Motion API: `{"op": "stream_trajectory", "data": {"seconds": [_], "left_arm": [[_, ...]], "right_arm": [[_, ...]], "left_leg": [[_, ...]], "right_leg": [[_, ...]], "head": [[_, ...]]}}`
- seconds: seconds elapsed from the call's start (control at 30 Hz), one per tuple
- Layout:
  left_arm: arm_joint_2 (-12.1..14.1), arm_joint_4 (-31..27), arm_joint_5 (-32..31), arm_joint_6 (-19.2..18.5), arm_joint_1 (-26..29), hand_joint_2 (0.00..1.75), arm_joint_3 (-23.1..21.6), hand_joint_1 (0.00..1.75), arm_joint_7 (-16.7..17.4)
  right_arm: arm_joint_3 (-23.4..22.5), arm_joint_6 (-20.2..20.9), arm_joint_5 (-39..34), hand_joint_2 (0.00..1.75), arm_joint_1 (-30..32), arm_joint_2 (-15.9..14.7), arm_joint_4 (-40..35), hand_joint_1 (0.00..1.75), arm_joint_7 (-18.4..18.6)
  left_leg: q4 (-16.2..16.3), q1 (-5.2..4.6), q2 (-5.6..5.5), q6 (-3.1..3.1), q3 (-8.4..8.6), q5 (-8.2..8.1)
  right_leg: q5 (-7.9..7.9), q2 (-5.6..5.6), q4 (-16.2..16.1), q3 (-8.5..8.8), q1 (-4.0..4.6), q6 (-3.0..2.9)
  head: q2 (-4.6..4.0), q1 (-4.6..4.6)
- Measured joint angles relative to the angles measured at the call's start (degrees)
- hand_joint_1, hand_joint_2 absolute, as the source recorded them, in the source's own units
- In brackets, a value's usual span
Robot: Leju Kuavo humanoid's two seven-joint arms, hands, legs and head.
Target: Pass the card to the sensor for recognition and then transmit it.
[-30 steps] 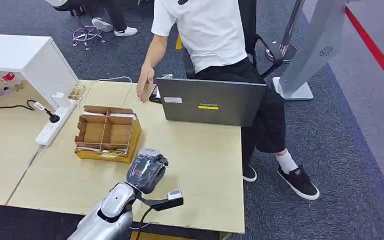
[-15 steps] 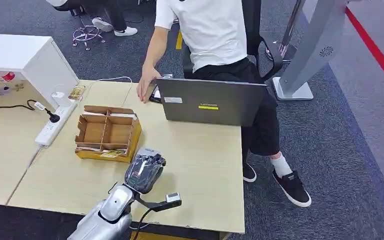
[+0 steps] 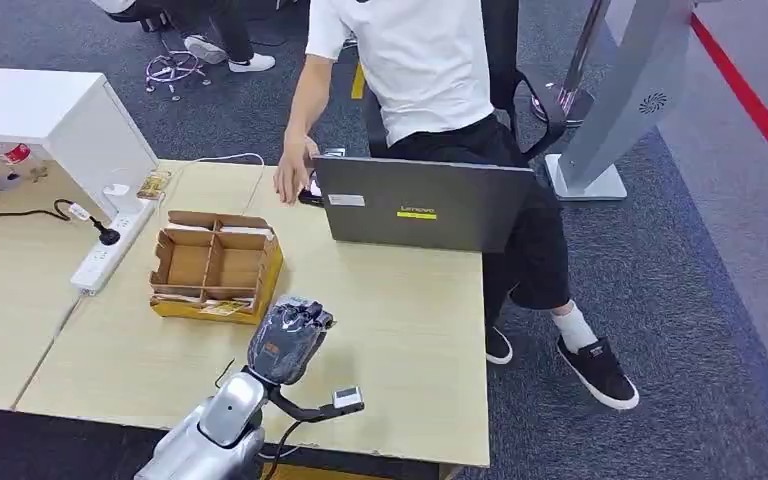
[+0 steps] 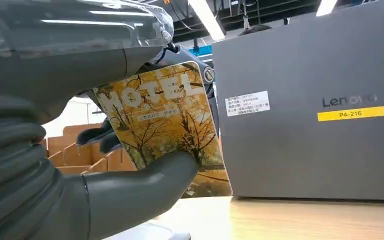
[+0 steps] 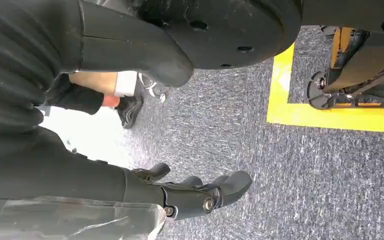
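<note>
Left hand: the left hand (image 3: pixel 288 340) is above the wooden table (image 3: pixel 400 340), just in front of the cardboard box, with the silver arm coming up from the near edge of the table. In the left wrist view the hand (image 4: pixel 80 165) holds a card; the thick grey thumb (image 4: pixel 145 185) presses on the printed face and the darker fingers are behind the card, so the fingers are clamped on it.
Card: the card (image 4: pixel 167 127) is a motel card with yellow autumn trees and the word "MOTEL". It stands almost upright in the left hand, a little tilted, above the table and in front of the laptop lid.
Right hand: the right hand (image 5: pixel 195 192) hangs over grey carpet (image 5: pixel 300 185) beside a yellow floor line (image 5: pixel 330 117). Its dark fingers are gently curved and apart, and it holds nothing.
Cardboard box: the box (image 3: pixel 216 266) has compartments and lies on the table, between the left hand and the white power strip (image 3: pixel 112 245).
Laptop: a grey Lenovo laptop (image 3: pixel 420 205) is open at the far edge of the table, its lid back turned to the robot, with a yellow label "P4-216".
Person: a person in a white shirt (image 3: pixel 420 60) sits behind the laptop, with one hand (image 3: pixel 290 175) over the table beside it.
</note>
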Motion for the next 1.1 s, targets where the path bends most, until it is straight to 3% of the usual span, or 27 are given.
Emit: {"op": "stream_trajectory", "data": {"seconds": [0.3,0.4,0.53,0.77,1.1], "left_arm": [[1.33,-1.49,-0.52,0.13,-0.92,1.75,1.73,1.75,2.06],[4.44,-1.90,3.22,-0.48,-4.16,1.75,5.14,1.75,1.83],[8.85,-1.90,6.52,-1.77,-9.13,1.75,10.06,1.75,-0.94],[12.98,-2.88,9.92,-1.53,-10.90,1.75,15.95,1.75,-3.24],[13.97,-4.28,9.84,-1.16,-10.18,1.75,18.53,1.75,-3.89]], "right_arm": [[-0.02,0.17,0.79,1.75,0.00,0.00,0.00,0.00,-0.11],[-0.02,0.39,1.49,1.75,0.04,0.00,0.04,0.00,-0.20],[-0.07,0.83,1.86,1.75,0.03,0.00,0.09,0.00,-0.35],[-0.33,0.96,2.36,1.75,0.03,0.00,0.15,0.00,-0.44],[-0.37,0.96,2.93,1.75,0.03,0.15,0.15,0.00,-0.09]], "left_leg": [[0.00,0.03,0.01,-0.01,0.00,0.01],[0.00,0.06,0.01,-0.11,-0.01,0.08],[-0.01,0.09,0.01,-0.19,0.00,0.16],[-0.01,0.08,0.02,-0.22,-0.02,0.17],[-0.01,0.08,0.01,-0.22,-0.03,0.17]], "right_leg": [[0.01,0.01,0.01,-0.01,0.02,-0.01],[0.03,0.01,0.08,-0.04,0.06,-0.05],[0.07,0.01,0.18,-0.08,0.08,-0.12],[0.06,0.03,0.21,-0.11,0.09,-0.13],[0.08,0.01,0.19,-0.11,0.08,-0.15]], "head": [[0.00,0.02],[0.00,0.00],[0.00,-0.02],[0.00,0.02],[0.00,0.00]]}}
